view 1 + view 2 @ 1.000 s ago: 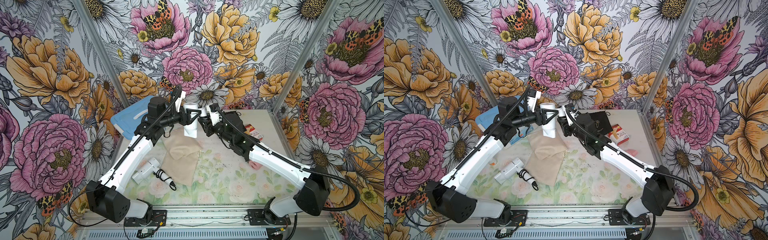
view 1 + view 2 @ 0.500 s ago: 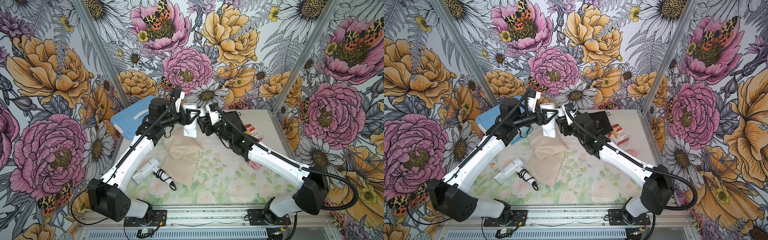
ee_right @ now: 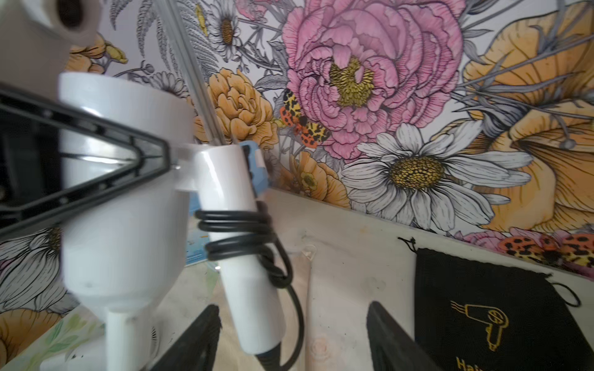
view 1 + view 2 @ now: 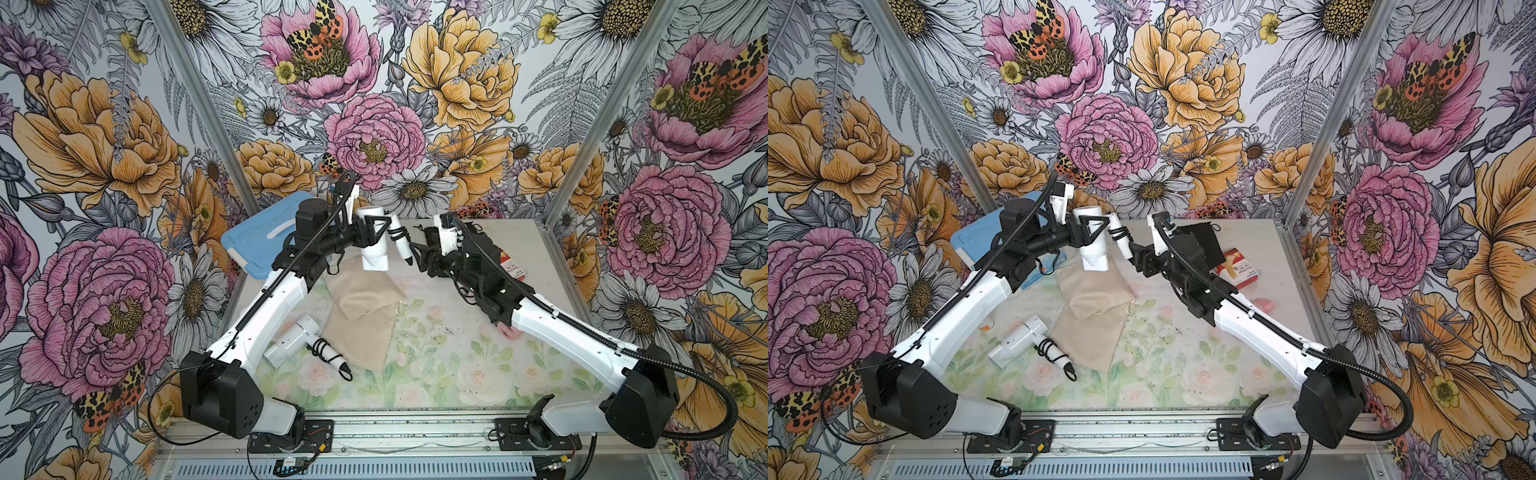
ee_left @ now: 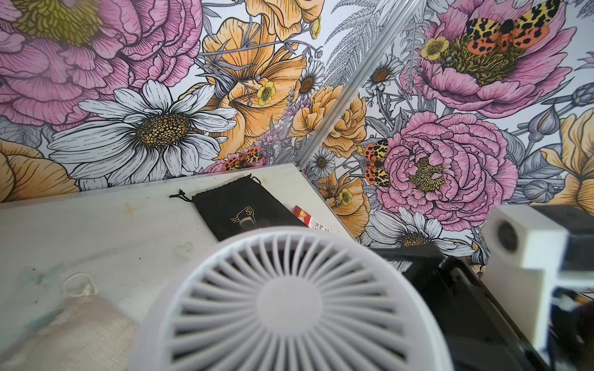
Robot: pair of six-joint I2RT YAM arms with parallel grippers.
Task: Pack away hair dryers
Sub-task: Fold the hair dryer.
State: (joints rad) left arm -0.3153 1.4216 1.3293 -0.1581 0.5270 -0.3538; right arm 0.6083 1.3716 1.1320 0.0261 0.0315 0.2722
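The left arm's fingers (image 3: 151,154) clamp the barrel of a white plastic travel hair dryer (image 4: 372,253). They hold it nozzle-down above the crumpled beige cloth drawstring pouch (image 4: 365,299), apparently ready for bagging. The right arm's fingers (image 3: 199,337) stand open just beside its cord-wound handle (image 4: 400,239), gripping nothing. A second white hair dryer (image 4: 293,336) lies on the tabletop (image 4: 436,361) near the left arm. The front is open, the rear wall close.
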